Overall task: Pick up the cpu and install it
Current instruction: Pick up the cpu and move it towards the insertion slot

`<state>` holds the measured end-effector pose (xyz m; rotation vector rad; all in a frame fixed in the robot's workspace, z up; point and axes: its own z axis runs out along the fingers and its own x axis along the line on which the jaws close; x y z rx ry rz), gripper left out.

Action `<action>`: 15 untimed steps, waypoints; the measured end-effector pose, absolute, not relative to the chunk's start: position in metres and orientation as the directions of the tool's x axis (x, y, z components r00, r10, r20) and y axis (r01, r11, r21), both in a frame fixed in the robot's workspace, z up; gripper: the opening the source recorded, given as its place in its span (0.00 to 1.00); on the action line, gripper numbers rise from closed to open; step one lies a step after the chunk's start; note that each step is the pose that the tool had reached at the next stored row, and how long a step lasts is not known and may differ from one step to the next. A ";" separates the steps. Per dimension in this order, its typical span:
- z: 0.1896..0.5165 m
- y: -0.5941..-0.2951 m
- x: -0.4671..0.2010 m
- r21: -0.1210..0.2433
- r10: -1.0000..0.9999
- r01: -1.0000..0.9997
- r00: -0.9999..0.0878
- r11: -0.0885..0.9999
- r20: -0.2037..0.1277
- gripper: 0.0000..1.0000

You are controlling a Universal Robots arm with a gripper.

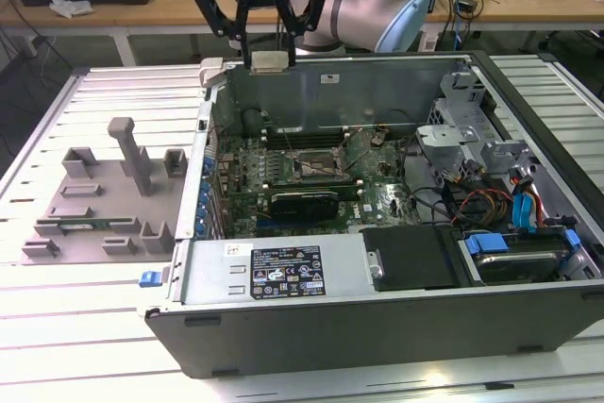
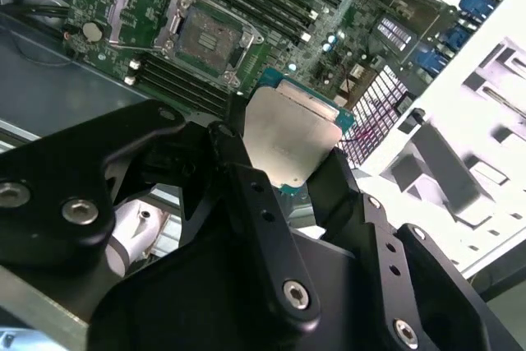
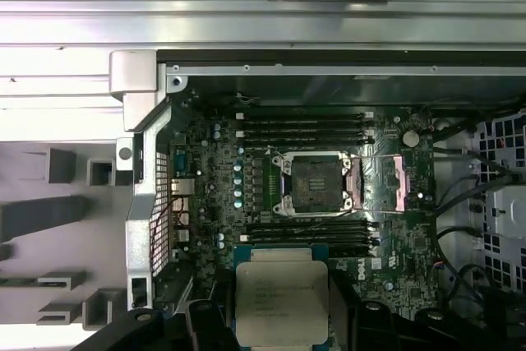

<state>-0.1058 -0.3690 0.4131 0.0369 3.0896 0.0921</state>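
The gripper (image 1: pixel 269 56) fingers clamp the cpu (image 3: pixel 281 302), suspended above the open computer case (image 1: pixel 217 276). Pickup is complete. The motherboard socket (image 3: pixel 316 184) stands empty; installation is not yet done.

Cpu (image 3: pixel 281 302): flat, square, silver-grey top plate, thin green edge. Hangs level in the air, pinched at two opposite edges between the jaws, above the open case (image 1: pixel 377 82), well clear of the socket (image 3: pixel 316 182).

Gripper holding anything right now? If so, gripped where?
Yes. The gripper holds the cpu, pinched by two opposite side edges, with the metal top plate left uncovered.
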 end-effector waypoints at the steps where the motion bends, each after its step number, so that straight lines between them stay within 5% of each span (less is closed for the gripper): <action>1: 0.413 -0.369 -0.106 0.060 0.025 0.022 -0.998 0.998 -0.050 0.54; 15: 0.391 -0.369 -0.077 0.060 0.025 0.022 -0.998 0.998 -0.049 0.54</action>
